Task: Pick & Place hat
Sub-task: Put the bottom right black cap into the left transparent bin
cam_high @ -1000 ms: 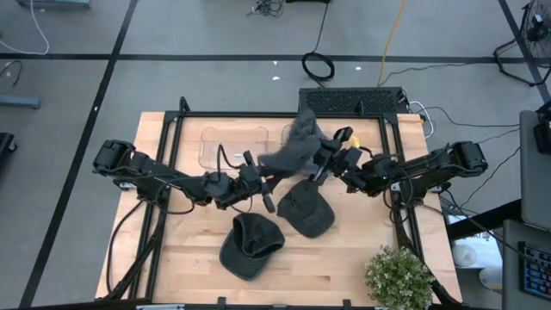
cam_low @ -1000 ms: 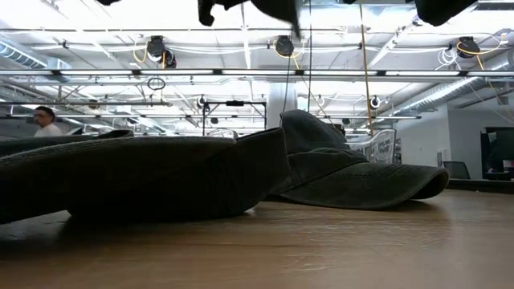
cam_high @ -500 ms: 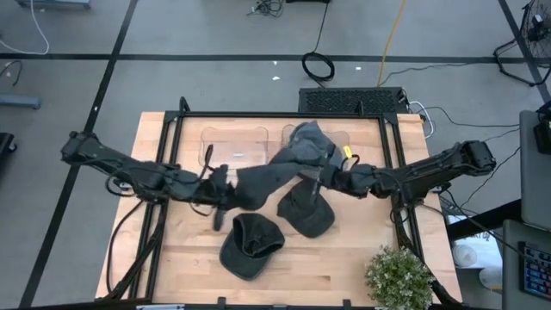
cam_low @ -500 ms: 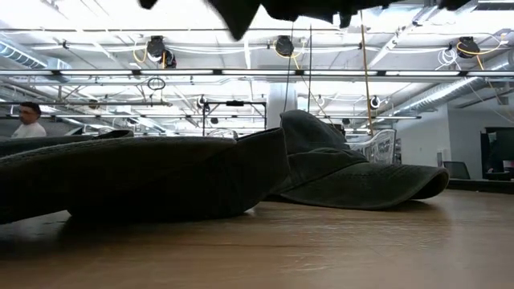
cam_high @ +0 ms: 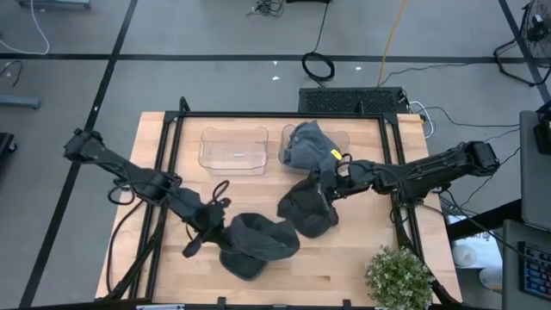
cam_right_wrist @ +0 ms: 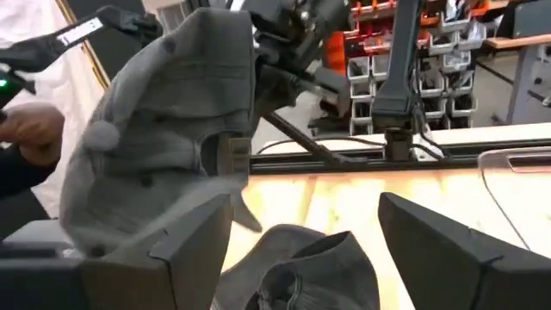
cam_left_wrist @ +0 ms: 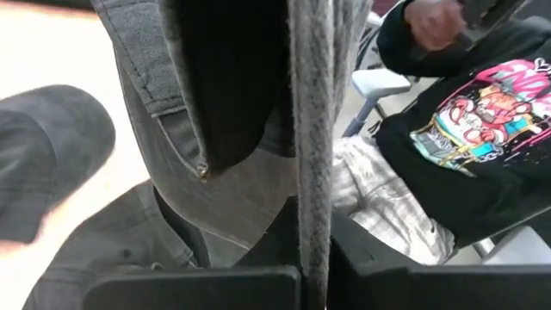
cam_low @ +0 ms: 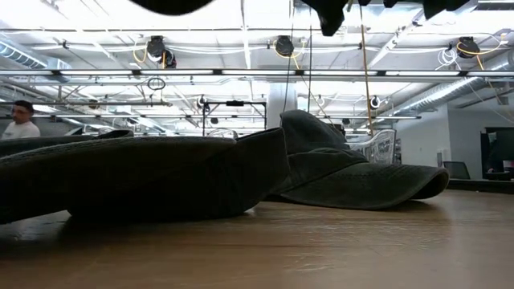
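Note:
My left gripper (cam_high: 209, 226) is shut on a grey hat (cam_right_wrist: 172, 129) and carries it over the table's near middle. The held hat (cam_high: 265, 234) hangs above another dark hat (cam_high: 239, 260) that lies on the wood. A further hat (cam_high: 308, 213) lies flat right of centre. My right gripper (cam_high: 330, 185) stands open just beyond that hat, nothing between its fingers (cam_right_wrist: 198, 241). One more grey hat (cam_high: 303, 142) sits in the right clear bin. My left gripper pinches an edge of the grey hat (cam_left_wrist: 310, 215) between its two fingers. Which part of the hat that edge belongs to, I cannot tell. The hat is lifted clear of the table and hangs slack from the fingers, its buckle strap (cam_right_wrist: 228, 155) showing.
A clear bin (cam_high: 232, 148) with nothing in it stands at the far middle, beside the bin with the hat. A potted plant (cam_high: 398, 277) is at the near right corner. A person in a black printed sweatshirt (cam_left_wrist: 465, 112) sits by the table.
The hat was stretched between both grippers. My right gripper has opened and let go of it. My left gripper has carried it toward the table's near edge and a little left, so it now hangs from that gripper alone over the near hat.

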You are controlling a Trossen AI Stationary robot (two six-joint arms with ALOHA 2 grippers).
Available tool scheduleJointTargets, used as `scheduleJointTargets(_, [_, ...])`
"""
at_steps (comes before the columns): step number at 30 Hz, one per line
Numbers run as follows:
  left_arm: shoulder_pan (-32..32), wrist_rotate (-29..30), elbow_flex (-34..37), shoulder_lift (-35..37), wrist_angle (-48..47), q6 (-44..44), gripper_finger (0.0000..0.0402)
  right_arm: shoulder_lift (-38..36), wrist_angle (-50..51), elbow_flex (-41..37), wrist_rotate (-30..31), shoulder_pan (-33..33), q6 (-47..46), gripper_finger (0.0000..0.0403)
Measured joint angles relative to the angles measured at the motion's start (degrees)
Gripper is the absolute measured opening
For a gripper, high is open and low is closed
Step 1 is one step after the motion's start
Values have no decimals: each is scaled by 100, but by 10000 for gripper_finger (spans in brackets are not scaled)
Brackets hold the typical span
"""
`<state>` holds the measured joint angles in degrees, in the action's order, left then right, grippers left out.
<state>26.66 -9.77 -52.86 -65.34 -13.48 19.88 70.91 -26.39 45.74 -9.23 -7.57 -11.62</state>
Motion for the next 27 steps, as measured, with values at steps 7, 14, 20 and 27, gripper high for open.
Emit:
scheduleJointTargets(7, [-260,-36,0,-263,16,162,8,-2,-250,2,-160,0,-288,283])
scheduleJointTargets(14, [-521,-58,-2,-293,29,138,8,269,-315,0,-456,-153,-423,282])
scheduleJointTargets(20, [-622,-84,-3,-293,149,14,8,672,-907,18,-852,-230,-532,283])
scheduleJointTargets(27, [-789,-99,-2,-295,132,10,8,1219,-979,662,-1858,-232,-994,282])
